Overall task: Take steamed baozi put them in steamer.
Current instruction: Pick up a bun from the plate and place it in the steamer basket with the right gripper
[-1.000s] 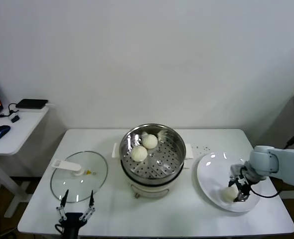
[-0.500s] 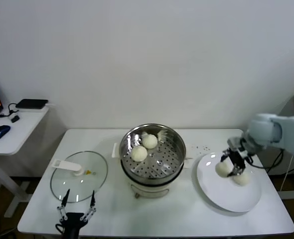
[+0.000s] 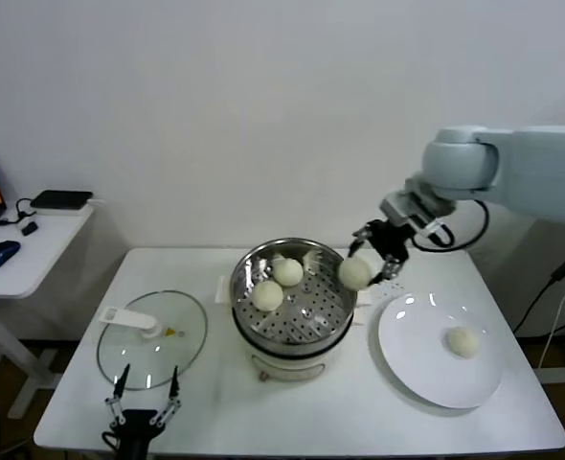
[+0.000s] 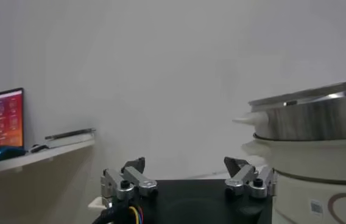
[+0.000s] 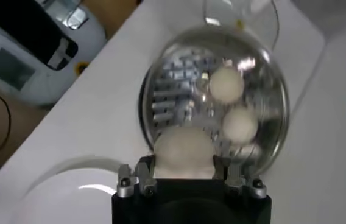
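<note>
My right gripper [image 3: 371,259] is shut on a creamy-white baozi [image 3: 354,273] and holds it in the air over the right rim of the steel steamer [image 3: 332,316]. In the right wrist view the held baozi [image 5: 184,152] sits between the jaws above the steamer [image 5: 155,115]. Two baozi [image 3: 287,271] [image 3: 267,295] lie on the steamer's perforated floor. One more baozi [image 3: 463,341] lies on the white plate [image 3: 407,364]. My left gripper [image 3: 145,401] is open and idle at the table's front left edge, in front of the lid.
A round glass lid [image 3: 151,337] with a white handle lies left of the steamer. A side desk [image 3: 24,251] with a mouse and a black box stands at the far left. The steamer's cream pot base [image 4: 319,176] shows close beside the left gripper.
My right gripper lifted a baozi off the plate and carried it up and left to the steamer's right rim. One baozi stays on the plate. The left arm has not moved.
</note>
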You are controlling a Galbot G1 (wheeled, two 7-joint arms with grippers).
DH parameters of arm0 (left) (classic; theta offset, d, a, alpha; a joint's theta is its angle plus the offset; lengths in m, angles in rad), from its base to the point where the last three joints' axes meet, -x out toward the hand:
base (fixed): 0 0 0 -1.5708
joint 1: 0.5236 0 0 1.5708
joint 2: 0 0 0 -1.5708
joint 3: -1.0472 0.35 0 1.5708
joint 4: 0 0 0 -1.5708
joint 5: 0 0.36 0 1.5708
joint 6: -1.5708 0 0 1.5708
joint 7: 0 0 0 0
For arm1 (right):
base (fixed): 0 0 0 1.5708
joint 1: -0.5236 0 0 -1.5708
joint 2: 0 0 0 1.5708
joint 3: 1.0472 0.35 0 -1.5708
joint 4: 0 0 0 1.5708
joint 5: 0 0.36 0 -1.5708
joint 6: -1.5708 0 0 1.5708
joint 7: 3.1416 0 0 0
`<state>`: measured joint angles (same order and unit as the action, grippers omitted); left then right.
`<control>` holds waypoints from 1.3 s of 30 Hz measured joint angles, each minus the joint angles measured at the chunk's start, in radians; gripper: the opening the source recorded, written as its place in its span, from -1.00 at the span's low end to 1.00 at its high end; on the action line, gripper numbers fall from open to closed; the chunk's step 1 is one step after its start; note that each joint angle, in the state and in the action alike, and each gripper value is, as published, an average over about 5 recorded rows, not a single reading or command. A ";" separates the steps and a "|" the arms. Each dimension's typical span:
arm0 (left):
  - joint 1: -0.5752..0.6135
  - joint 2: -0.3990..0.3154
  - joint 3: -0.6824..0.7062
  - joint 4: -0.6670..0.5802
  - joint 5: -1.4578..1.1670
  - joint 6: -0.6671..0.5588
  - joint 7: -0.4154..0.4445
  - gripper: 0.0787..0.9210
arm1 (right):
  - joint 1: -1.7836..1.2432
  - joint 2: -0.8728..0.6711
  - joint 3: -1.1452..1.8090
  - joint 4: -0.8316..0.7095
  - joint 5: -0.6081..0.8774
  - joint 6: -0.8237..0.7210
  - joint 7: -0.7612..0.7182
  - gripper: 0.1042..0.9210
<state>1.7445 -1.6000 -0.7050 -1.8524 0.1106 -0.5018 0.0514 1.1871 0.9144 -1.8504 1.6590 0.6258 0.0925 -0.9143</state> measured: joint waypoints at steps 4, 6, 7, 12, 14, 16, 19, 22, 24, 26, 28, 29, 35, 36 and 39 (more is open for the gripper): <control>-0.001 -0.003 0.001 0.005 0.000 -0.002 -0.001 0.77 | -0.020 0.062 0.028 0.007 -0.061 0.083 0.025 0.32; -0.001 -0.005 0.002 0.006 0.001 -0.003 -0.002 0.77 | -0.039 0.090 0.038 0.008 -0.096 0.116 0.038 0.32; 0.000 -0.005 0.003 0.006 0.001 -0.004 -0.002 0.77 | -0.051 0.103 0.041 0.007 -0.115 0.131 0.045 0.32; -0.002 -0.007 0.002 0.008 0.001 -0.005 -0.004 0.77 | -0.131 0.169 0.064 -0.019 -0.214 0.184 0.078 0.32; -0.003 -0.007 0.002 0.010 0.000 -0.006 -0.005 0.77 | -0.169 0.195 0.074 -0.036 -0.251 0.198 0.088 0.32; -0.004 -0.007 0.000 0.011 -0.002 -0.006 -0.005 0.77 | -0.205 0.222 0.081 -0.056 -0.282 0.210 0.095 0.33; -0.005 -0.007 -0.003 0.010 -0.005 -0.006 -0.005 0.77 | -0.255 0.259 0.084 -0.087 -0.318 0.226 0.102 0.34; -0.006 -0.007 -0.007 0.010 -0.008 -0.006 -0.005 0.77 | -0.291 0.292 0.085 -0.113 -0.342 0.237 0.108 0.34; -0.007 -0.007 -0.009 0.012 -0.008 -0.007 -0.006 0.77 | -0.311 0.311 0.086 -0.128 -0.355 0.243 0.113 0.35; -0.008 -0.007 -0.011 0.015 -0.008 -0.009 -0.006 0.77 | -0.331 0.327 0.088 -0.145 -0.369 0.250 0.116 0.35; -0.009 -0.007 -0.011 0.019 -0.008 -0.011 -0.007 0.77 | -0.347 0.343 0.091 -0.162 -0.381 0.258 0.119 0.36; -0.009 -0.007 -0.011 0.020 -0.008 -0.012 -0.008 0.77 | -0.354 0.351 0.092 -0.171 -0.387 0.262 0.120 0.36; -0.014 -0.006 -0.011 0.027 -0.008 -0.014 -0.009 0.77 | -0.374 0.383 0.089 -0.217 -0.409 0.290 0.120 0.42; -0.015 -0.006 -0.012 0.028 -0.008 -0.014 -0.009 0.77 | -0.375 0.386 0.089 -0.222 -0.410 0.295 0.119 0.46; -0.016 -0.006 -0.013 0.029 -0.009 -0.014 -0.009 0.77 | -0.377 0.393 0.086 -0.238 -0.406 0.309 0.116 0.64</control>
<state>1.7282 -1.6060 -0.7177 -1.8229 0.1015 -0.5161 0.0423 0.8099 1.3073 -1.7648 1.4208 0.2196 0.4012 -0.7985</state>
